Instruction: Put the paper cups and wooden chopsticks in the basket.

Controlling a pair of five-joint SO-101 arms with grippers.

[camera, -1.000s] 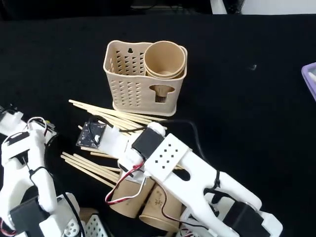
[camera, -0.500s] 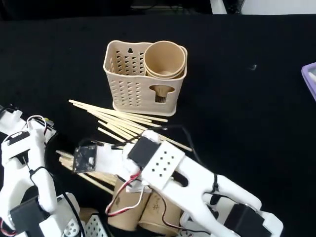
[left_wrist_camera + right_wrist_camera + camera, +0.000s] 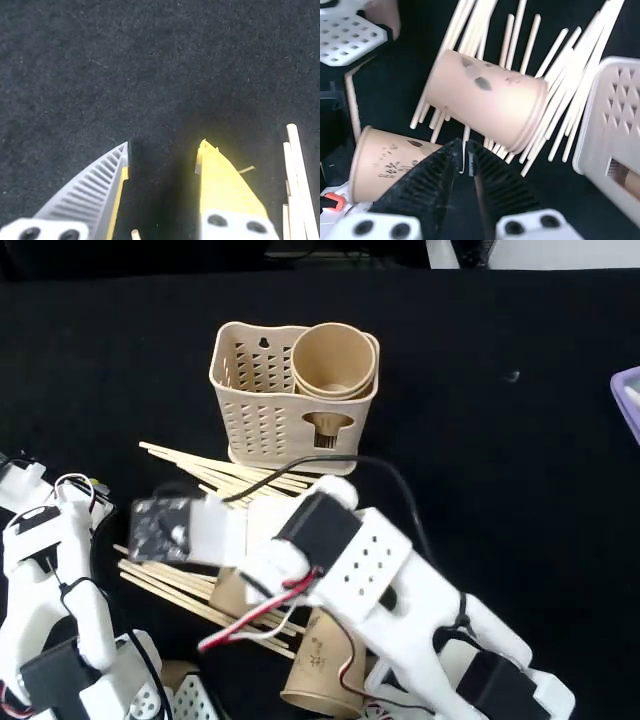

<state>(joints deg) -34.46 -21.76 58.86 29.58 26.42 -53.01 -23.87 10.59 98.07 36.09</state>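
Wooden chopstick (image 3: 464,161) | pinched in nearly closed right pincer (image 3: 463,145) | left pincer (image 3: 162,150) wide open

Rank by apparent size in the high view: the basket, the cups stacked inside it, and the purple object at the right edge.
1. Basket
2. Stacked cups
3. Purple object, though the frame cuts it off, so its full size is unsure.
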